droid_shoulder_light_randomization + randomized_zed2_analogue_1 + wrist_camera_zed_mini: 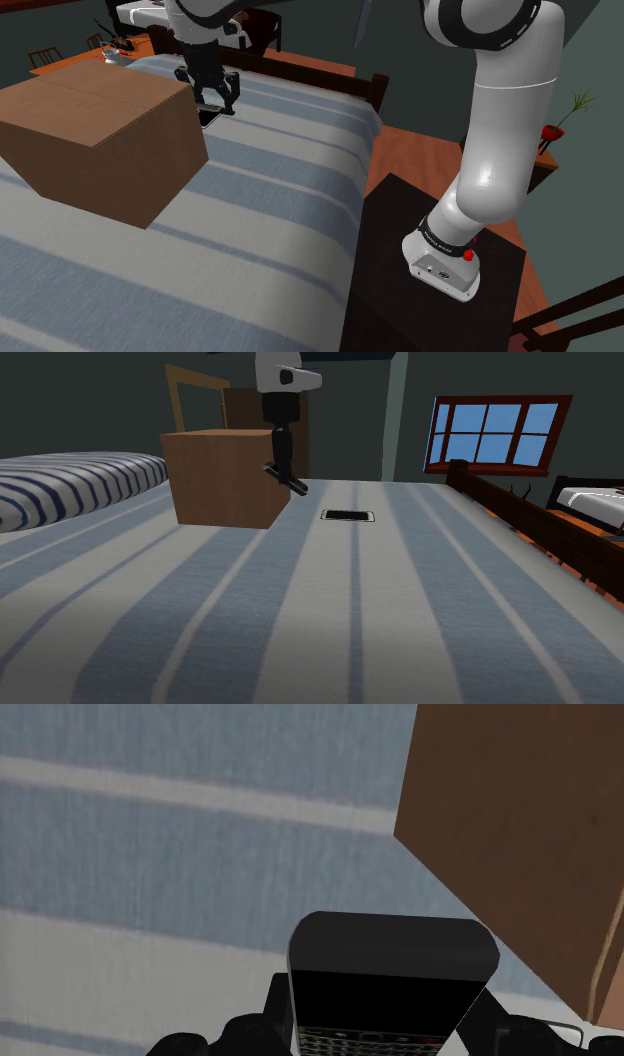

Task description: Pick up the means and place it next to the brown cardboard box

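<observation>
Phone [347, 515]: dark, with a keypad, held above the bed [270, 220] near the box's [222, 477] corner.
Gripper [217, 105]: hangs just over the bed, gripping the phone.
Fingers: spread apart, holding the phone.
Box: brown, resting on the bed, beside the gripper.
Bed: blue cover with pale stripes.
Stand [400, 290]: dark, beside the bed.

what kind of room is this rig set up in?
Most likely a bedroom: the work surface is a bed with blue-and-white striped bedding, there is a matching striped pillow, and a paned window is set in the wall.
</observation>
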### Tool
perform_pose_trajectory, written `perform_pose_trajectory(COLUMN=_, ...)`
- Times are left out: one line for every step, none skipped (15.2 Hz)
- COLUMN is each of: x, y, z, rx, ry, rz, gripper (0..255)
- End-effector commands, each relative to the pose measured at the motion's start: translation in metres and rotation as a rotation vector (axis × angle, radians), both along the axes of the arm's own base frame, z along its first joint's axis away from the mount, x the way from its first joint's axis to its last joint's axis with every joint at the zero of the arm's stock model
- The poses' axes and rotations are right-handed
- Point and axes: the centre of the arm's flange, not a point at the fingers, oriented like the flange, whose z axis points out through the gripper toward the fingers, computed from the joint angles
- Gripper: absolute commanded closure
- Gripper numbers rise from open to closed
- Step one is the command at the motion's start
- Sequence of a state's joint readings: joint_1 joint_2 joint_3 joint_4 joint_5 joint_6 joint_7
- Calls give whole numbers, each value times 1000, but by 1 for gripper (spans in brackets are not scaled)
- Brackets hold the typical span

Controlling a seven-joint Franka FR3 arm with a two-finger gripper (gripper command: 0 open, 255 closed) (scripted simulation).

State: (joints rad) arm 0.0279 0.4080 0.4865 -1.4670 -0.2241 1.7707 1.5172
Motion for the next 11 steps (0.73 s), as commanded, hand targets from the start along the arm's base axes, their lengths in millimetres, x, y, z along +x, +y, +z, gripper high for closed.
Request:
perform_pose_trajectory(x=0, y=0, z=-11, rx=0, ry=-1, rz=0, gripper=255)
perform_pose_trajectory(x=0, y=0, z=-16, rx=0, ry=-1, rz=0, gripper=255)
perform_pose_trajectory(x=0, y=0, z=-22, rx=0, ry=-1, rz=0, gripper=255)
perform_pose_trajectory(x=0, y=0, z=-27, rx=0, ry=-1, rz=0, gripper=255)
perform_pose_trajectory(x=0, y=0, z=-32, rx=0, ry=-1, rz=0, gripper=255)
perform_pose_trajectory(x=0, y=0, z=-38, rx=0, ry=-1, rz=0, gripper=255)
perform_pose_trajectory(x=0, y=0, z=-43, rx=0, ry=-1, rz=0, gripper=255)
perform_pose_trajectory(x=0, y=0, z=-48, rx=0, ry=-1, rz=0, gripper=255)
perform_pose_trajectory(x=0, y=0, z=-53, rx=0, ry=-1, rz=0, gripper=255)
perform_pose_trajectory(x=0, y=0, z=-59, rx=0, ry=-1, rz=0, gripper=255)
perform_pose_trajectory(x=0, y=0, z=-64, rx=0, ry=-1, rz=0, gripper=255)
